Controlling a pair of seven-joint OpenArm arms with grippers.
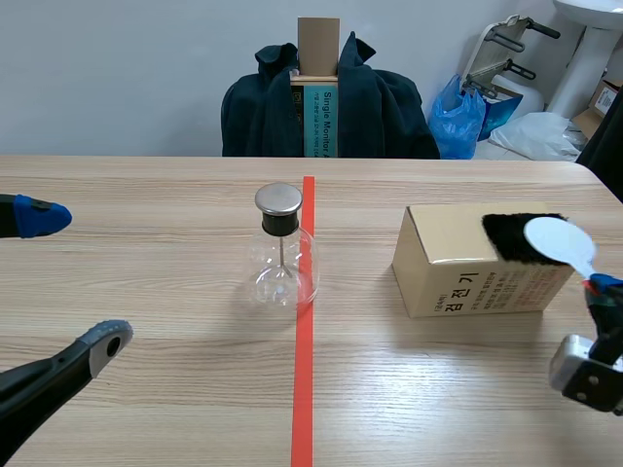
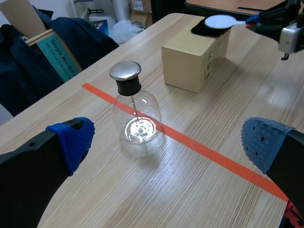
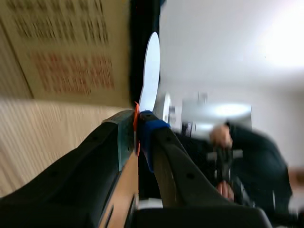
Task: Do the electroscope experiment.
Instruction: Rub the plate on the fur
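Note:
A glass flask electroscope point(image 1: 283, 255) point(image 2: 137, 114) with a metal cap stands at the table's middle, just left of the red tape line. My left gripper point(image 1: 58, 282) point(image 2: 166, 147) is open, to the left of the flask and apart from it. A cardboard box point(image 1: 477, 263) point(image 2: 194, 59) point(image 3: 71, 52) lies to the right, with a black fur patch point(image 1: 516, 236) point(image 2: 204, 29) on top. My right gripper point(image 1: 596, 292) point(image 3: 137, 128) is shut on a white plastic spoon point(image 1: 560, 241) point(image 2: 223, 21) point(image 3: 149, 71), whose round end hangs over the fur.
A chair draped with a dark jacket point(image 1: 326, 102) stands behind the table's far edge, holding an upright cardboard box point(image 1: 318, 88). Bags and clutter point(image 1: 506, 107) fill the back right corner of the room.

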